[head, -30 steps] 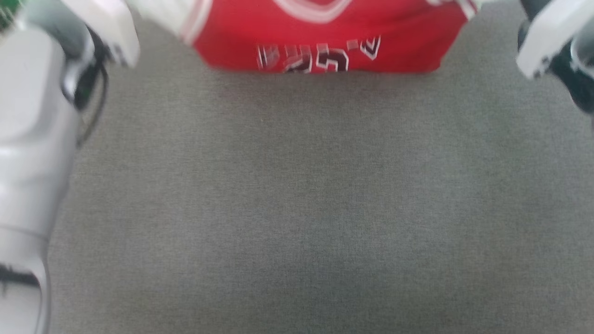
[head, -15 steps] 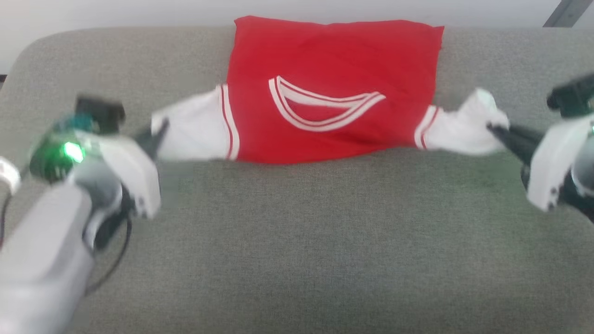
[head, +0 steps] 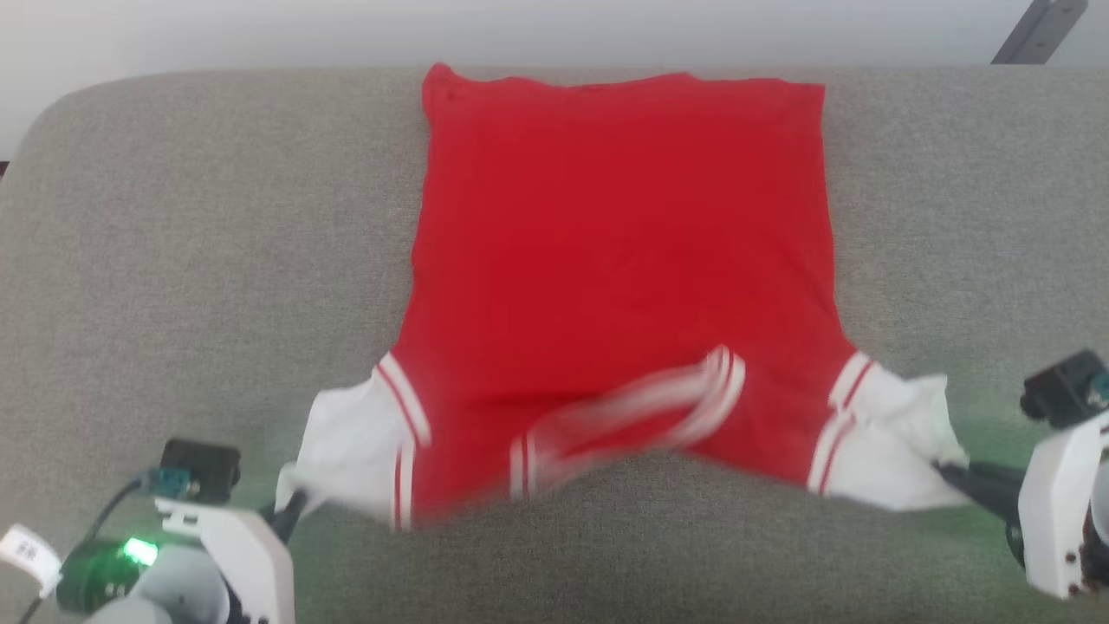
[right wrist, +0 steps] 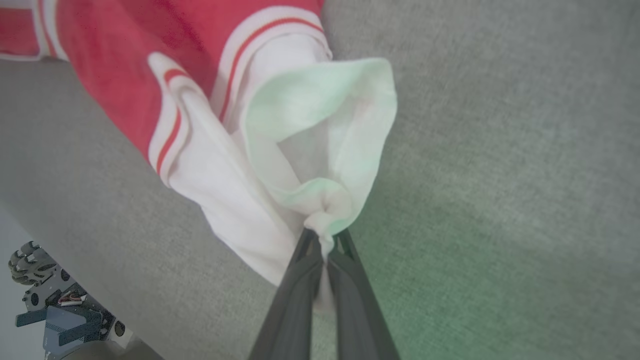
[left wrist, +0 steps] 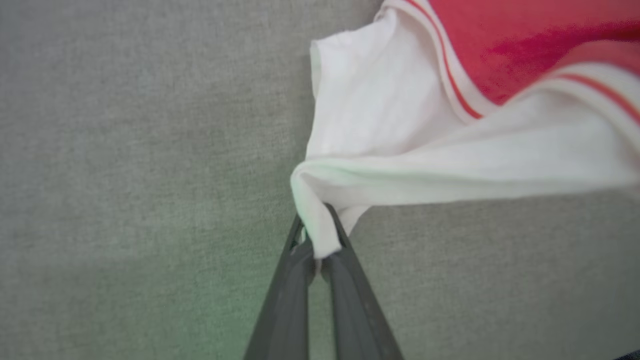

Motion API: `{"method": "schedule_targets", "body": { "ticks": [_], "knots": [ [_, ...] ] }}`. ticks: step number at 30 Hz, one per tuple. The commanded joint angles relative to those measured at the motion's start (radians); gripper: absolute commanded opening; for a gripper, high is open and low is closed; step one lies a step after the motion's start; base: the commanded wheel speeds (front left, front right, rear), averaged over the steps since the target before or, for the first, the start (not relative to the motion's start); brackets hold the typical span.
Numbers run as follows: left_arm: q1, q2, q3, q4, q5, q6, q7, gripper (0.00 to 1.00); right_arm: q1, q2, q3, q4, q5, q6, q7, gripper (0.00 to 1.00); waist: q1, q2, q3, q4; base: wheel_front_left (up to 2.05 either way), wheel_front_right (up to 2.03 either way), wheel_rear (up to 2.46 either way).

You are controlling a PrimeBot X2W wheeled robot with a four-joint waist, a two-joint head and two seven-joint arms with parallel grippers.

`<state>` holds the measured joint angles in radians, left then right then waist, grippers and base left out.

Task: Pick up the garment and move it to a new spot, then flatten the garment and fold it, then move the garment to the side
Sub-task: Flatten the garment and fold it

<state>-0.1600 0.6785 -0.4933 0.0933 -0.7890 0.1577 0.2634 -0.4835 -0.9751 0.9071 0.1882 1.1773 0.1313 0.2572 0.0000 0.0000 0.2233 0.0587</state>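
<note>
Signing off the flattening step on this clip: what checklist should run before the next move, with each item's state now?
1. Left gripper shut on a white sleeve: ok.
2. Right gripper shut on the other sleeve: ok.
3. Garment spread over the grey cushion: ok.
4. Far hem on the cushion: ok, close to its far edge.
5. Striped collar lying flat: cannot tell, blurred.

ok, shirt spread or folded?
Spread, not folded: the shirt lies plain side up on the cushion, left gripper and right gripper each pinching a sleeve.
</note>
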Motion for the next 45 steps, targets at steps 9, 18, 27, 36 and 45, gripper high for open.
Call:
{"method": "schedule_targets", "body": {
  "ticks": [9,18,27,36,45],
  "knots": [
    [0.095,-0.005,-0.017,-0.015,-0.008,0.050,0.012,0.00,0.116,-0.024,-0.010,0.007,0.019,-0.001,0.056,0.00,0.0000,0.0000,-0.006,-0.006,0.00,0.00,0.00],
    [0.095,-0.046,-0.021,-0.008,-0.016,0.061,-0.016,0.00,0.162,0.056,-0.053,0.096,-0.039,-0.003,0.041,0.13,0.0000,0.0000,0.013,-0.002,0.00,0.00,0.00],
    [0.048,-0.088,-0.019,-0.019,-0.006,0.070,-0.057,0.00,0.124,0.075,-0.218,0.056,-0.094,-0.007,0.029,1.00,0.0000,0.0000,0.056,0.029,0.00,0.00,0.00],
    [0.003,-0.136,-0.042,-0.022,0.011,0.048,-0.090,0.00,0.019,0.127,-0.471,-0.025,-0.213,-0.001,0.010,1.00,0.0000,0.0000,0.117,0.077,0.00,0.00,0.00],
    [-0.090,-0.203,-0.086,0.023,0.029,0.002,-0.103,0.00,-0.258,0.240,-0.552,0.149,-0.347,-0.001,0.067,1.00,0.0000,0.0000,0.198,0.171,0.00,0.00,0.00]
  ]
}}
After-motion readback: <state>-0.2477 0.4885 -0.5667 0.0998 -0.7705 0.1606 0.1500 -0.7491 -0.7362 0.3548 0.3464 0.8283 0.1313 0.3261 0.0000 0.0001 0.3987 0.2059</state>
